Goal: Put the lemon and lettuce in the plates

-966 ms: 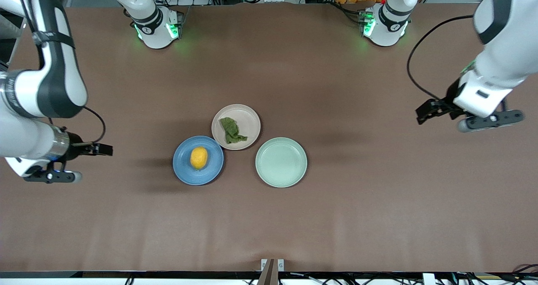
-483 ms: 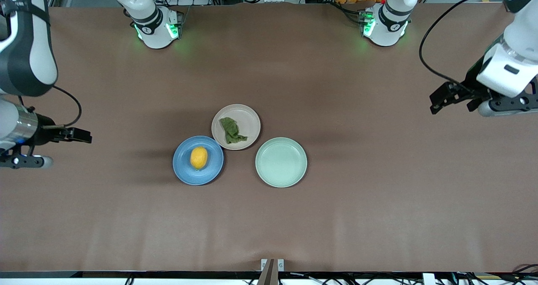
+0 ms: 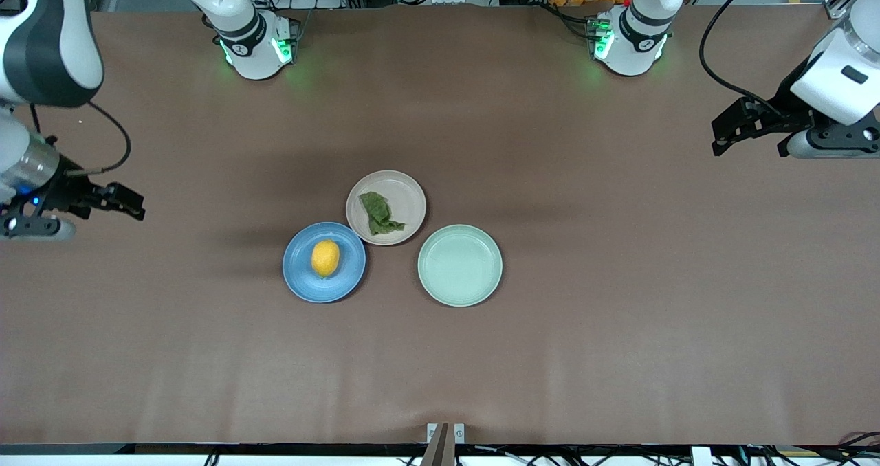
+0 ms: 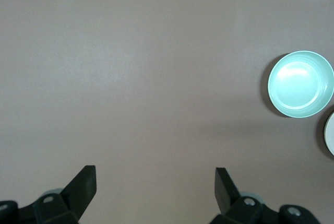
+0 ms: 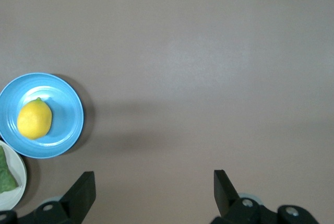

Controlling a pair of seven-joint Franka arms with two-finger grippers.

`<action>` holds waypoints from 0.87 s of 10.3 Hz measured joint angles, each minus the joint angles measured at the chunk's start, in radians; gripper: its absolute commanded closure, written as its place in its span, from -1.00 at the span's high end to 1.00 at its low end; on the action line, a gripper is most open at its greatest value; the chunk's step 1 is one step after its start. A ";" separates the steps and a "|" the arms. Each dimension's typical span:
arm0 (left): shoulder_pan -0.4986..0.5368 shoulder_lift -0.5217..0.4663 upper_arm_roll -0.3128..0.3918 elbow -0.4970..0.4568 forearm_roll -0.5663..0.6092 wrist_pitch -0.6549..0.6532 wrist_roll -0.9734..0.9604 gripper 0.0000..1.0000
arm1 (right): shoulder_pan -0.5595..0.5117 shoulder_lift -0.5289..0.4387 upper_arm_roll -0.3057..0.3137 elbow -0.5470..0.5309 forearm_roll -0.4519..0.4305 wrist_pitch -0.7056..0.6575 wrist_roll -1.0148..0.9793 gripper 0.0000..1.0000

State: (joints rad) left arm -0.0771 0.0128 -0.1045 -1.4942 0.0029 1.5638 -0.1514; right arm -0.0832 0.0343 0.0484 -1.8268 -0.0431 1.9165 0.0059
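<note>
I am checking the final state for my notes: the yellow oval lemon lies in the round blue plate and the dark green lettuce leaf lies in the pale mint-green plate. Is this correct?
Not quite. The dark green lettuce leaf lies in the pale beige-pink plate, as the front view shows; the pale mint-green plate holds nothing. The yellow oval lemon does lie in the round blue plate.

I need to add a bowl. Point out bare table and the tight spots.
Bare table lies all around the plate cluster. It is crowded only at the middle, where the blue plate with the lemon, the beige plate with the lettuce, and the mint-green plate sit close together.
</note>
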 measured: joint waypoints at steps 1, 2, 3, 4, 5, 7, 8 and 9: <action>-0.001 0.000 -0.003 0.003 0.000 -0.002 0.000 1.00 | 0.000 -0.039 0.000 -0.048 0.000 0.008 0.000 1.00; 0.000 0.001 -0.003 0.004 0.000 -0.002 0.000 1.00 | 0.000 -0.060 0.000 -0.076 0.000 0.012 0.000 1.00; 0.000 0.001 -0.003 0.004 0.000 -0.002 0.000 1.00 | 0.000 -0.067 0.001 -0.093 0.000 0.014 0.000 1.00; 0.000 0.001 -0.003 0.004 0.000 -0.002 0.000 1.00 | 0.000 -0.071 0.001 -0.108 0.000 0.014 0.000 1.00; 0.000 0.001 -0.003 0.004 0.000 -0.002 0.000 1.00 | 0.000 -0.080 0.002 -0.125 0.000 0.014 0.000 1.00; 0.001 0.001 -0.003 0.005 0.000 -0.003 0.000 1.00 | -0.003 -0.111 0.001 -0.145 0.000 0.017 0.000 1.00; 0.001 0.001 -0.003 0.007 0.000 -0.003 0.001 1.00 | -0.011 -0.122 0.000 -0.140 0.000 0.030 0.000 1.00; 0.001 0.001 -0.003 0.009 0.000 -0.003 0.001 1.00 | -0.015 -0.132 0.000 -0.116 0.000 0.044 0.000 1.00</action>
State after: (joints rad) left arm -0.0758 0.0135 -0.1075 -1.4852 0.0025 1.5603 -0.1502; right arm -0.0979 -0.0981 0.0485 -1.9426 -0.0431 1.9600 0.0060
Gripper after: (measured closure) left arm 0.000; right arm 0.000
